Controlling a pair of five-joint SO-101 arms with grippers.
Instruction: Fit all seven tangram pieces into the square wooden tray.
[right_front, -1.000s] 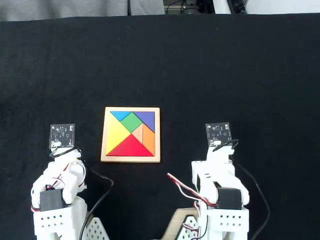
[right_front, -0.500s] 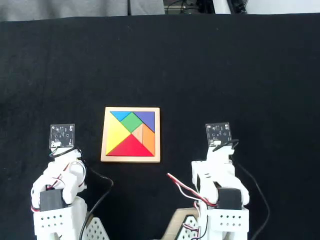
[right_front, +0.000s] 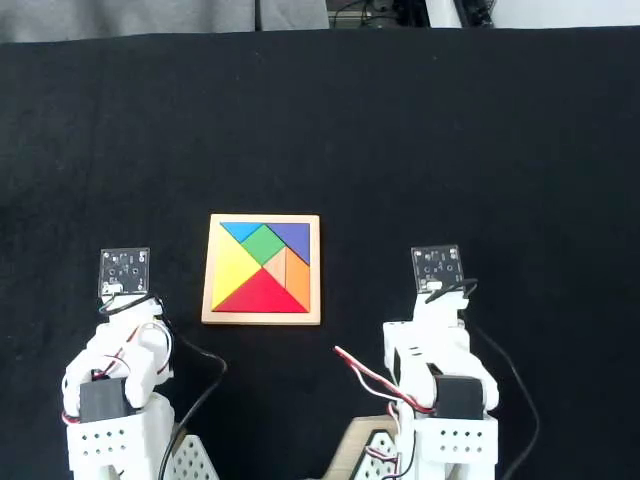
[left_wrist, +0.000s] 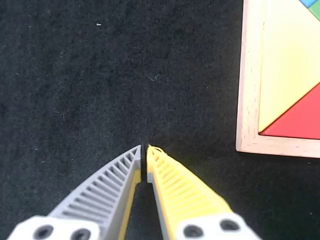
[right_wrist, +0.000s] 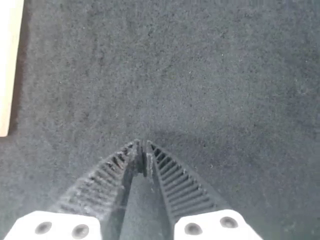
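Looks done, tangram pieces (right_front: 262, 285) fill the tray (right_front: 262, 319). Left pincer (left_wrist: 145, 148) and right pincer (right_wrist: 141, 145) both pressed together, empty

The square wooden tray (right_front: 262, 319) lies flat on the table (right_front: 480, 150), ahead of and between the two arms, nearer the left arm (right_front: 120, 365) than the right arm (right_front: 440, 365), with the tangram pieces (right_front: 262, 270) seated edge to edge inside its rim.

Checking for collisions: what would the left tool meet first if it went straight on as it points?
Probably nothing: the left tool faces bare black cloth; the wooden tray lies beside that line.
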